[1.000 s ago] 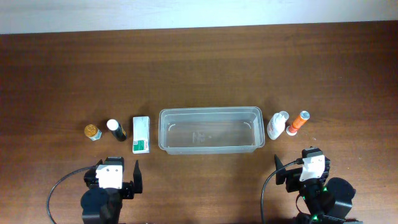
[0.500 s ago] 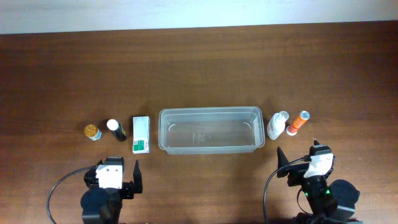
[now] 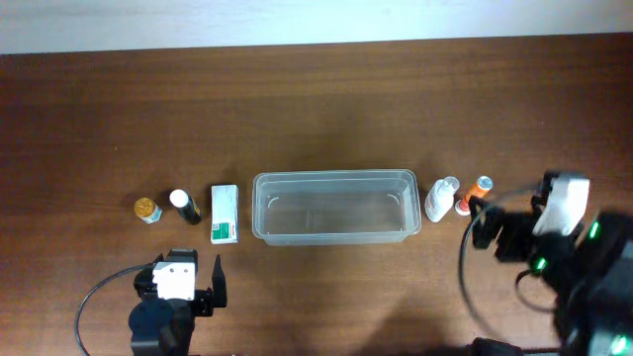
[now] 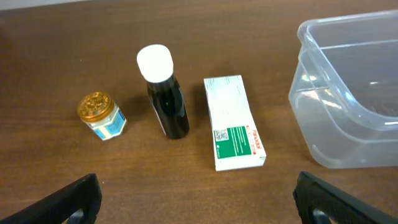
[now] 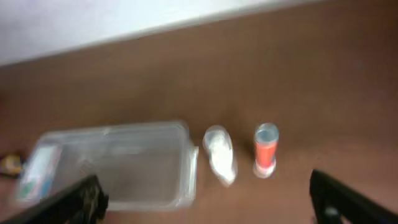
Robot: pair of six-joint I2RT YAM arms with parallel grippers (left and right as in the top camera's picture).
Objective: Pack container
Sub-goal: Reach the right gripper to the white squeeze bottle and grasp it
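Observation:
The clear plastic container [image 3: 334, 177] stands empty at the table's middle. Left of it lie a white-and-green box [image 3: 226, 214], a dark bottle with a white cap [image 3: 184, 206] and a small gold-lidded jar [image 3: 146, 210]. Right of it lie a white bottle [image 3: 440, 199] and an orange tube [image 3: 476, 194]. My left gripper [image 3: 188, 269] is open and empty, low near the front edge, short of the box [image 4: 233, 121], dark bottle [image 4: 165, 93] and jar [image 4: 101, 115]. My right gripper [image 3: 509, 220] is open and empty, raised high to the right of the orange tube.
The blurred right wrist view looks down on the container [image 5: 115, 165], white bottle [image 5: 221, 152] and orange tube [image 5: 265, 149], with my open jaws [image 5: 208, 208] at the bottom corners. The left wrist view shows the container's corner [image 4: 339, 28] and open jaws [image 4: 199, 202]. A pale wall borders the table's far edge.
My right arm has risen well off the table and swung right and forward, level with the orange tube. My left arm and all the objects have not moved.

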